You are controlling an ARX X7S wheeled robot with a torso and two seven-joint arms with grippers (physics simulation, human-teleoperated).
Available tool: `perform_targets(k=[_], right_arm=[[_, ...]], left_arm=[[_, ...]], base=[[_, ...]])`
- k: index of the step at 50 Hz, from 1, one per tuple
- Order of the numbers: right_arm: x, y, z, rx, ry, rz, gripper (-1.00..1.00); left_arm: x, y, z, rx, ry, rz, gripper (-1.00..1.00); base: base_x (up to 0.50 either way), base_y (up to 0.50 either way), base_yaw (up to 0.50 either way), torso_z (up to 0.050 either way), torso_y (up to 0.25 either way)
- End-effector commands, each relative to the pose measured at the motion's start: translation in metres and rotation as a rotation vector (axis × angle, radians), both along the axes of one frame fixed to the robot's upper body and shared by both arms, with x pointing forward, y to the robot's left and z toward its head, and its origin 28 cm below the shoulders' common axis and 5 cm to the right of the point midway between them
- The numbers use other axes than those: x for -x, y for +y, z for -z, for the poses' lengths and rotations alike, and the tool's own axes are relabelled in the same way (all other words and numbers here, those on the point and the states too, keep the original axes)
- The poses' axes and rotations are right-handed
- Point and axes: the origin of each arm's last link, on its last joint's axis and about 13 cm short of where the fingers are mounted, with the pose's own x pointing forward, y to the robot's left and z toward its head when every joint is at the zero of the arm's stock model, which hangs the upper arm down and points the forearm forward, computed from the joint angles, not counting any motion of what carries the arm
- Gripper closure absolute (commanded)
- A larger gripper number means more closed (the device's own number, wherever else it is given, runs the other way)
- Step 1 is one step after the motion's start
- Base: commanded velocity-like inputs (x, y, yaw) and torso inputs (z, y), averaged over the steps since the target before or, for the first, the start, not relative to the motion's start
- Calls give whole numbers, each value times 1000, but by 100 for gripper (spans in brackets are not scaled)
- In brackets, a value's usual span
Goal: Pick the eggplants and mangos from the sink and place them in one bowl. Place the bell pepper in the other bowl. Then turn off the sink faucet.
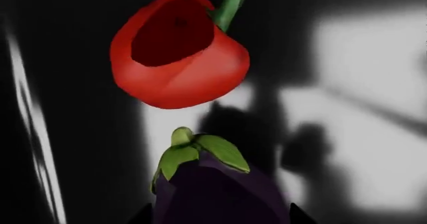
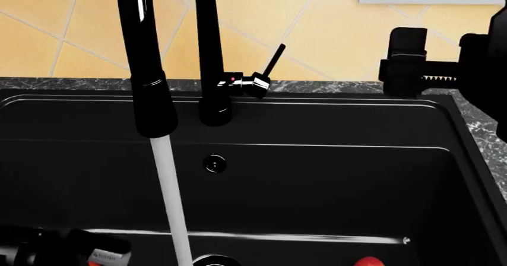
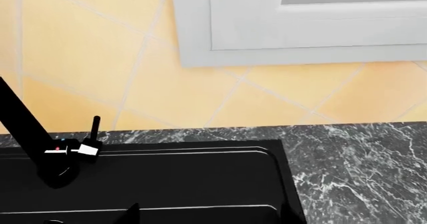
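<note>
A dark purple eggplant [image 1: 220, 194] with a green cap lies on the sink floor, between the fingers of my left gripper [image 1: 221, 216], whose jaws stand wide on either side of it. Just beyond it lies the red bell pepper [image 1: 177, 54], its green stem pointing away. A sliver of the pepper [image 2: 368, 261] shows at the bottom edge of the head view. My right gripper [image 3: 208, 216] is open and empty above the back right corner of the black sink [image 3: 167, 179]. The faucet [image 2: 142, 58] runs a white stream [image 2: 170, 200]. The red top of a mango shows at the same edge, right of centre; the bowls are out of view.
The faucet handle [image 2: 265, 70] is tilted up on the stand at the sink's back rim. My right arm [image 2: 443, 64] hangs above the marble counter [image 3: 360, 169] at the right. My left arm [image 2: 47, 248] reaches into the basin [image 2: 333, 183] low on the left, near the drain [image 2: 212, 260].
</note>
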Motion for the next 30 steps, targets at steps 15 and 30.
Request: perform_targets(k=[15,30], right_arm=[[2,13,71,-92,262,-151,-100],[-29,21,102,7,401,-215,-100]], left_arm=[[56,21,-124,268,-533,380,100],[69,27,-170,287,-790,251,100]], base=[[0,0,0,0,0],[0,0,0,0,0]])
